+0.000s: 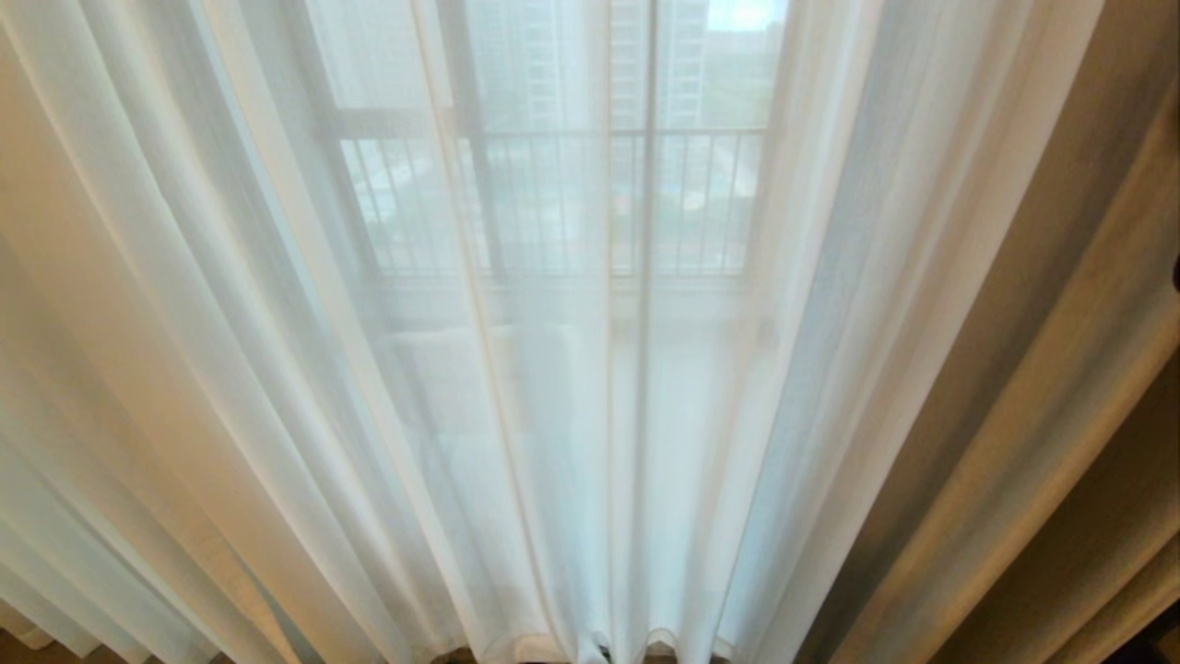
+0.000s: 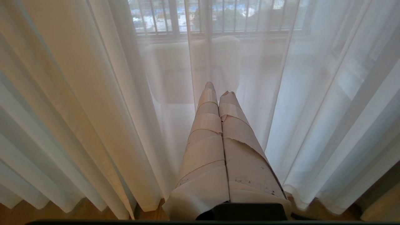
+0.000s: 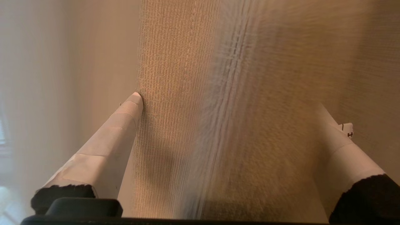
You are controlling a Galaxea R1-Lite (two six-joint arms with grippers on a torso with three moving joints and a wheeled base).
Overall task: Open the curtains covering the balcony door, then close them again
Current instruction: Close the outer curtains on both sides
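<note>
Far left: cream-beige drape [image 1: 55,304] hanging in long vertical pleats, long axis running ceiling to floor, hem just above the wooden floor [image 2: 93,214].

Next along: white sheers [image 1: 304,369], two panels, folds also vertical. Their inner edges meet near the middle of the head view and the hems gather at the floor there.

Behind the sheers: balcony door [image 1: 650,184], seen only through the fabric. A dark upright frame member runs top to bottom, with railing bars and tall buildings beyond.

Left gripper [image 2: 217,93]: pointing at the sheers well above the floor. Its taped fingers [image 2: 203,131] are pressed together with nothing between them. The tips are in free air, short of the sheer fabric.

Right side: heavy beige drape [image 1: 1060,369], darker folds, again vertical, drawn in beside the right-hand sheer.

Right gripper [image 3: 231,109]: up against this right drape [image 3: 175,93], shown as ribbed weave filling its wrist view. Fingers [image 3: 125,118] spread wide, one either side of a fold. One tip touches the edge of that fold; the fabric lies between the fingers, not pinched.
</note>
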